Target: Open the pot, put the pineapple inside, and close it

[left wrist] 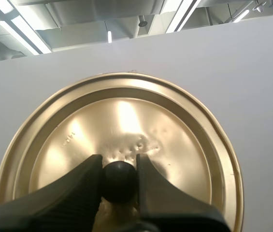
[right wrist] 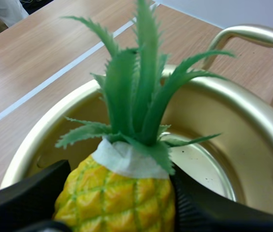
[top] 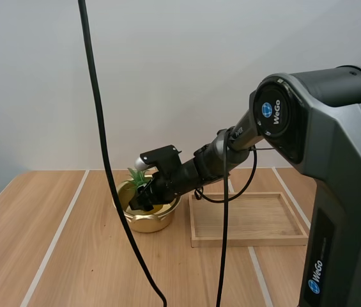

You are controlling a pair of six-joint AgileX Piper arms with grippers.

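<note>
Gripping the yellow plastic pineapple with a green leafy crown (right wrist: 126, 159) by its body, the right gripper (right wrist: 119, 205) has its two black fingers closed on either side of the fruit. It holds the fruit down inside the open round gold metal pot (right wrist: 252, 125). The pot's floor lies directly below and ahead of the fruit, so the coming move looks like a short drop, not a reach.

The pineapple's long axis runs across the gripper's line, crown up. It slants towards the pot's far wall, near the looped gold handle (right wrist: 257, 36), and is neither upright nor flat.

From the high view the right gripper (top: 143, 198) sits at the rim of the pot (top: 145, 220), with the leaves poking up above that rim. The right arm is plainly the one placed for the drop.

The left gripper (left wrist: 118, 164) pinches the black round knob (left wrist: 119, 181) of the gold domed lid (left wrist: 126, 125). It holds the lid clear against a pale wall. The lid is much higher than the pot, but how far to the side cannot be told.

The pot stands on a light wooden worktop (top: 71, 256), just beside a shallow wooden tray (top: 250, 242). Its mouth looks wide enough for the fruit. The tall crown may need to lie sideways before the lid can seat.
</note>
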